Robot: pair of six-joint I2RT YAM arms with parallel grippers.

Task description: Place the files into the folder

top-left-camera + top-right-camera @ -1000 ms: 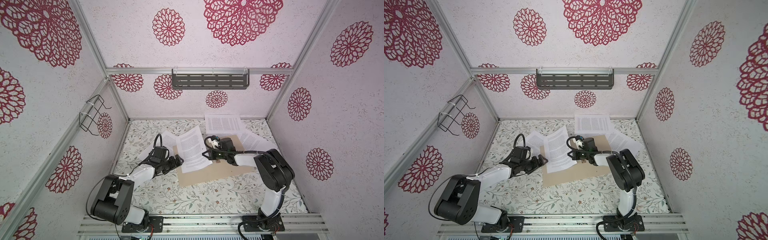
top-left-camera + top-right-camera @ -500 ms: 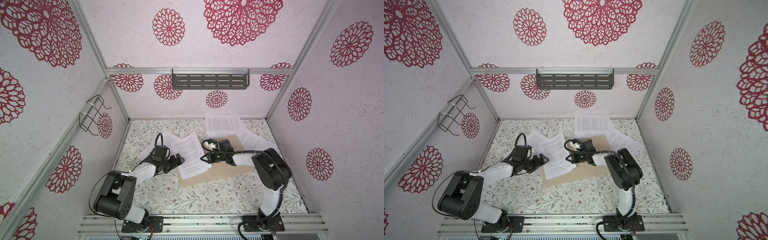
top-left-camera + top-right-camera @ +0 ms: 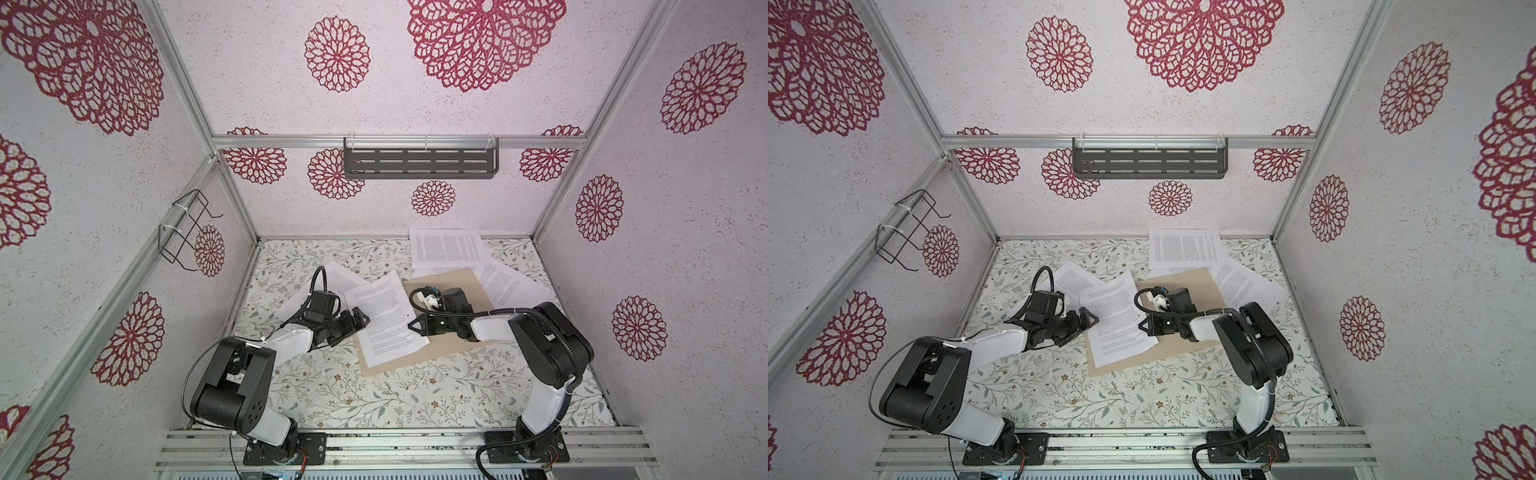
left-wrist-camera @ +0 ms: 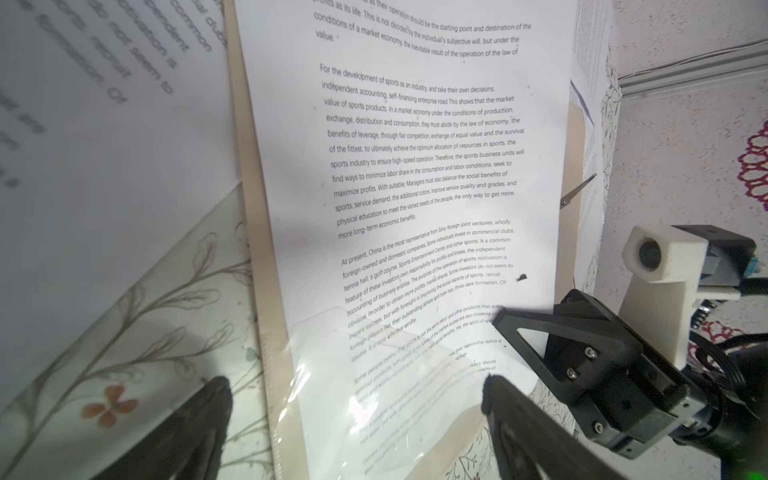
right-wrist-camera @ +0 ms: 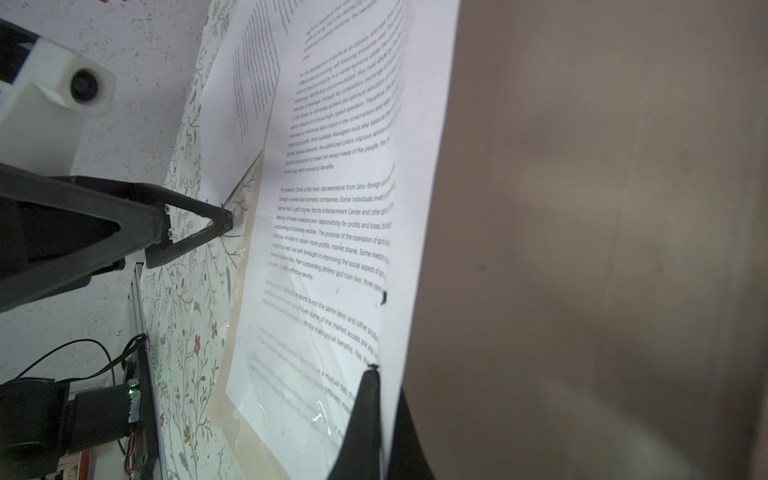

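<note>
Flowery bench [image 3: 332,390] holds the open folder [image 3: 457,279], one sheet [image 3: 386,320] on it. Right gripper [image 3: 411,325] is clamped on its 3 o'clock edge; left gripper [image 3: 360,326], apart, sits at 9 o'clock. Paper looks thin and floppy: pinch an edge softly. More sheets [image 3: 446,247] lie at 10, 12, 2 o'clock.

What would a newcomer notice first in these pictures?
Probably the big red flower medallions on the pale walls of the cell. Next, in the middle, a printed sheet lies on the tan folder. Its right edge is pinched in the right tool, while the open left tool sits at its left edge.
</note>
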